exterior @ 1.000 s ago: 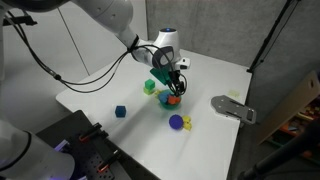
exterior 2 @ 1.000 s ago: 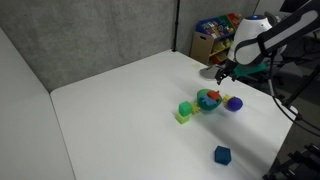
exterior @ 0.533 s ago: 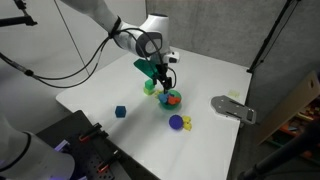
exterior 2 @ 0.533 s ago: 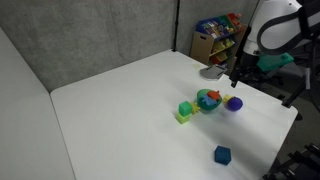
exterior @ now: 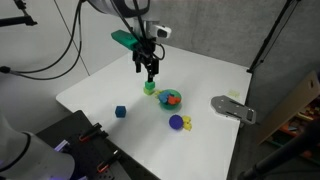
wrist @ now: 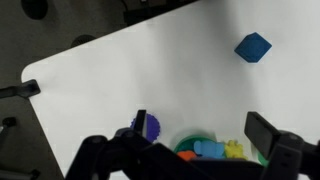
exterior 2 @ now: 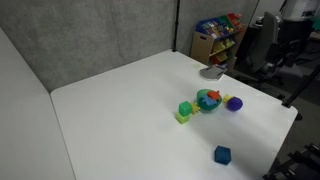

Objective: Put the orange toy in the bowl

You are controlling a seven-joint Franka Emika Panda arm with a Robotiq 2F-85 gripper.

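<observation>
Hanging clear of the desk (exterior: pixel 215 75), the jaws are spread with nothing between them; in an exterior view we see them just over a green block (exterior: pixel 150 87); the orange toy (exterior: pixel 172 99) lies inside the bowl (exterior: pixel 163 94), apart from the jaws; in both exterior views the bowl sits between the green block and a purple ball (exterior: pixel 176 122); a blue cube (exterior: pixel 120 112) lies well apart from them; a grey flat object (exterior: pixel 232 107) rests near a desk edge; in the wrist view we make out the cube, the ball and the bowl's rim.
</observation>
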